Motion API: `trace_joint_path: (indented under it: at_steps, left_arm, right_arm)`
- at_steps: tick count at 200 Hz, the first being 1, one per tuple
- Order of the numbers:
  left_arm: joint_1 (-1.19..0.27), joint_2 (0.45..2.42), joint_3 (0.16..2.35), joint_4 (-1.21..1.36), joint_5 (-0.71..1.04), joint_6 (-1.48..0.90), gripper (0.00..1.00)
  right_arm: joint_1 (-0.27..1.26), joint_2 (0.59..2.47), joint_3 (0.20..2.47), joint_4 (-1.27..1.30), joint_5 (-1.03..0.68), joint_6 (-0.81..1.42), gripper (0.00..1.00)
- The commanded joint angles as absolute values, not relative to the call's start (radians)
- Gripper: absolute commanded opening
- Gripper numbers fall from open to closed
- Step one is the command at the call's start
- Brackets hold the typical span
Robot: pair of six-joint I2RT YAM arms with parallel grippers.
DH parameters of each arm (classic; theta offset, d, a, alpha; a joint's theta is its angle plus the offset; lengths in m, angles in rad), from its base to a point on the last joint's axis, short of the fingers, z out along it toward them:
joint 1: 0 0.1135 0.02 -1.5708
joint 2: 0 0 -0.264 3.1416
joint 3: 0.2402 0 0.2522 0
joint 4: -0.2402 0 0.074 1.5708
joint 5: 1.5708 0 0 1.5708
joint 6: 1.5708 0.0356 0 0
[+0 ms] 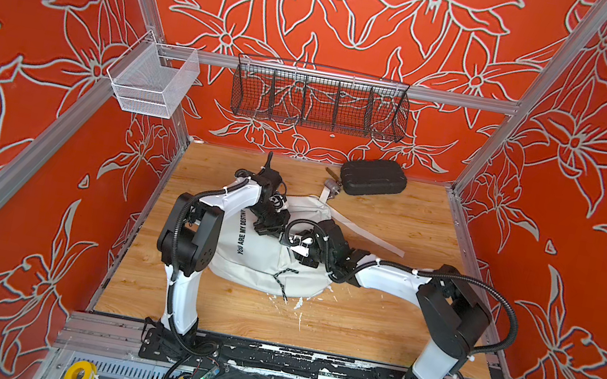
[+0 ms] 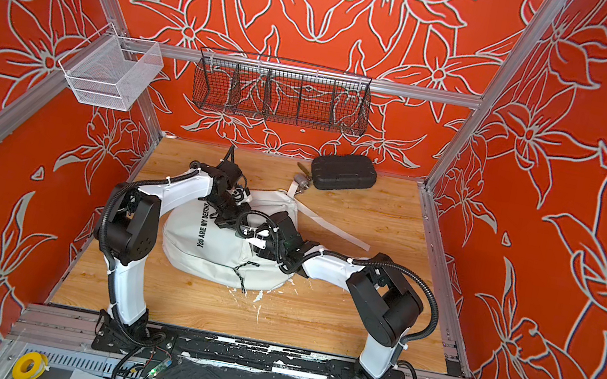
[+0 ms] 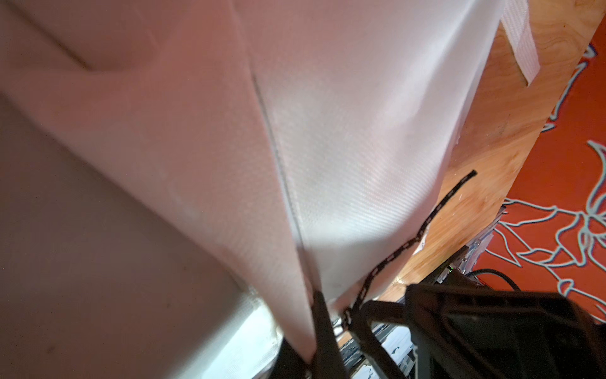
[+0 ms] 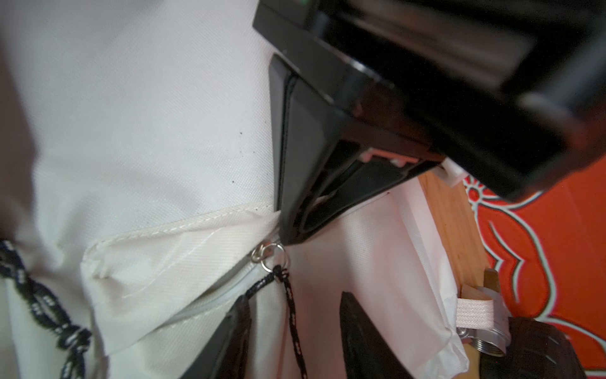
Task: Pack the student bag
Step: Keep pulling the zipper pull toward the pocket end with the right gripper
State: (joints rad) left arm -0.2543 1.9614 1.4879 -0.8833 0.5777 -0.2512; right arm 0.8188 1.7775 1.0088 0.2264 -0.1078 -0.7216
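Packing looks unfinished: large white fabric backpack point(image 1: 259, 263) lies mid-frame on the wooden bench point(image 1: 374, 329), left gripper point(image 3: 310, 344) pinched shut on its cloth, right gripper point(image 4: 295, 311) spread astride a black zipper cord point(image 4: 292, 305); black oblong hard case point(image 1: 373, 177) sits outside, upper centre.

Red floral-print walls point(image 1: 365, 20), aluminium frame rails point(image 1: 457, 99), wooden floor point(image 1: 353, 326) — black wire basket point(image 1: 319, 104), white mesh bin point(image 1: 152, 81)
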Motion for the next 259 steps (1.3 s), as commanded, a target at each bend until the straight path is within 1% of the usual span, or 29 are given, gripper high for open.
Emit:
trace_joint_path:
  at_steps: [1,10,25,43,60,74,105,112,119,138,164,191,208,224,259]
  left_arm:
    - [-0.250,1.962,1.479,-0.876,0.595,-0.253,0.00]
    - [-0.250,1.963,1.479,-0.874,0.597,-0.254,0.00]
    - [-0.250,1.963,1.479,-0.874,0.597,-0.256,0.00]
    - [-0.250,1.962,1.481,-0.874,0.595,-0.256,0.00]
    - [-0.250,1.963,1.482,-0.874,0.594,-0.254,0.00]
    - [-0.250,1.966,1.483,-0.875,0.592,-0.255,0.00]
    - [-0.249,1.978,1.490,-0.876,0.588,-0.257,0.00]
    - [-0.246,1.979,1.490,-0.873,0.587,-0.260,0.00]
    - [-0.243,1.980,1.488,-0.869,0.588,-0.264,0.00]
    - [-0.228,1.973,1.480,-0.848,0.593,-0.281,0.00]
    - [-0.208,1.958,1.472,-0.823,0.604,-0.298,0.00]
    - [-0.192,1.958,1.478,-0.815,0.607,-0.311,0.00]
    - [-0.189,1.956,1.476,-0.798,0.617,-0.327,0.00]
    - [-0.189,1.956,1.469,-0.783,0.635,-0.340,0.00]
    - [-0.192,1.950,1.436,-0.764,0.650,-0.351,0.00]
  right_arm:
    - [0.814,1.819,1.070,0.171,-0.141,-0.692,0.48]
    - [0.814,1.836,1.088,0.147,-0.136,-0.685,0.46]
    - [0.813,1.857,1.124,0.098,-0.122,-0.676,0.40]
    - [0.813,1.860,1.130,0.081,-0.124,-0.676,0.27]
    - [0.813,1.838,1.102,0.117,-0.147,-0.684,0.15]
    - [0.813,1.813,1.075,0.149,-0.178,-0.696,0.12]
    - [0.813,1.763,1.045,0.168,-0.247,-0.724,0.11]
    - [0.812,1.758,1.047,0.152,-0.256,-0.728,0.05]
    - [0.813,1.752,1.053,0.121,-0.265,-0.739,0.02]
    - [0.811,1.741,1.070,0.045,-0.300,-0.744,0.02]
    - [0.811,1.745,1.125,-0.154,-0.394,-0.795,0.00]
    - [0.811,1.752,1.187,-0.319,-0.467,-0.832,0.02]
    - [0.808,1.775,1.244,-0.387,-0.507,-0.817,0.03]
    - [0.807,1.797,1.284,-0.390,-0.493,-0.768,0.07]
    - [0.807,1.808,1.270,-0.263,-0.418,-0.681,0.13]
